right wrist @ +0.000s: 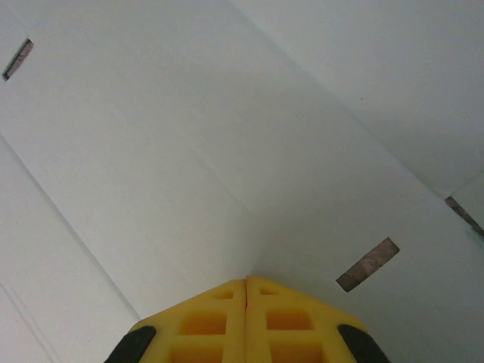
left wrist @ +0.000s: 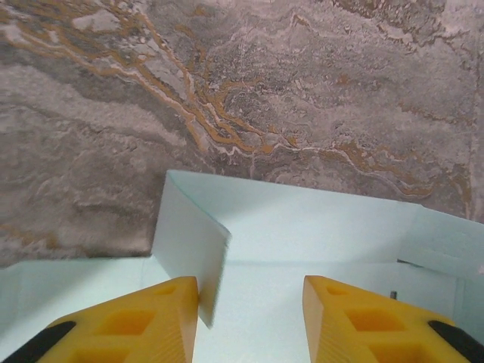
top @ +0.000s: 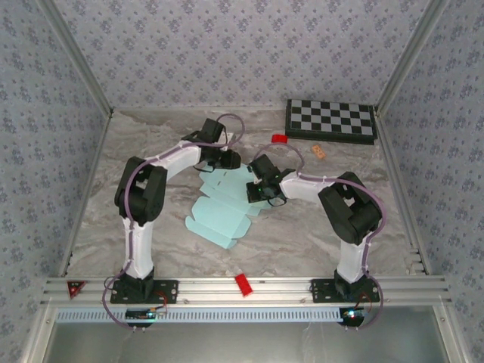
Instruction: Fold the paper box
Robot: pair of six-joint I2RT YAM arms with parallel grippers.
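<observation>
The right gripper point(right wrist: 247, 281) was closed tight, tips resting on the paper box point(right wrist: 189, 151) directly beneath. The left gripper point(left wrist: 249, 302) stood apart, a raised flap point(left wrist: 189, 242) just inside one finger. Likely best: keep the sheet pinned and crease that flap along its score.

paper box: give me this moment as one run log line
paper box: sheet mostly flat, one flap raised | left gripper: open over it, beside flap | right gripper: shut, tips down on it
</observation>
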